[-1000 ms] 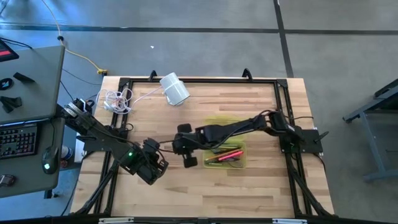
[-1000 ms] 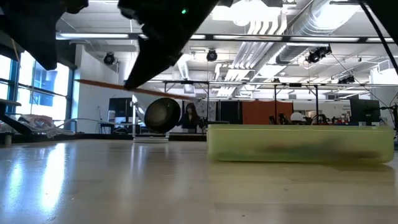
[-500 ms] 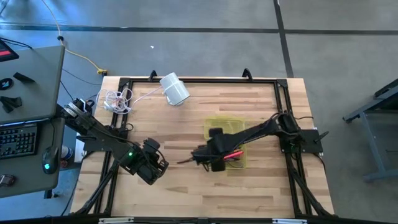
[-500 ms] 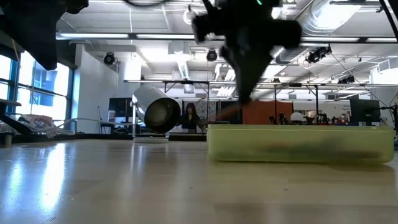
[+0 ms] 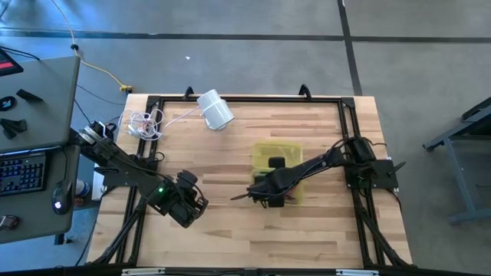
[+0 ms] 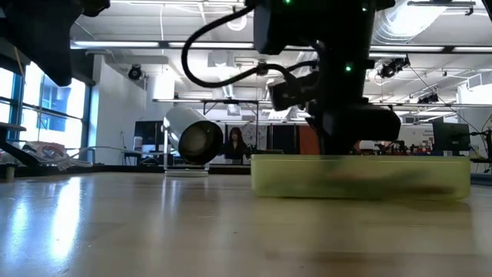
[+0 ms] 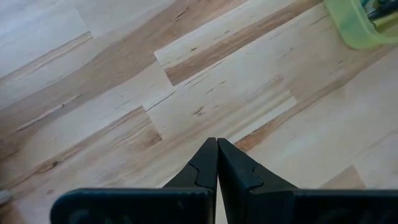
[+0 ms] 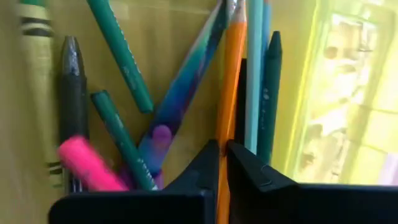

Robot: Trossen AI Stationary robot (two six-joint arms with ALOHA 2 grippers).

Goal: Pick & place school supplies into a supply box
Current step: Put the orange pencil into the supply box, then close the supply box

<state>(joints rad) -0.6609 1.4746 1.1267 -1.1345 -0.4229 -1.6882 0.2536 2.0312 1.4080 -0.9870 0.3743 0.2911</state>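
Observation:
The yellow-green supply box (image 5: 285, 153) lies open right of the table's middle and also shows in the low view (image 6: 361, 178). In it lie teal pens (image 8: 118, 56), a black crayon (image 8: 71, 93), a pink marker (image 8: 87, 168) and a blue-purple piece (image 8: 180, 106). My right gripper (image 5: 265, 197) (image 8: 222, 152) is low over the box's near left part, shut on an orange pencil (image 8: 231, 74). My left gripper (image 5: 193, 208) (image 7: 217, 149) is shut and empty above bare table, left of the box. My right gripper pinches the orange pencil's shaft (image 8: 225, 134) between its two fingers, which lie across it. The fingers point down into the box from above. One end of the pencil reaches over the box's inside, and the other end (image 5: 238, 197) sticks out past the box's left wall.
A white cylinder (image 5: 215, 110) lies on its side at the far left of the table, with a coiled white cord (image 5: 144, 123) beside it. A black frame (image 5: 245, 98) runs round the table's edges. A desk with a keyboard (image 5: 23, 172) stands off the left side.
My right gripper has carried the orange pencil from the table's middle toward the right edge and gone down into the box. The pencil has stayed shut between its fingers. The box has shifted a little.

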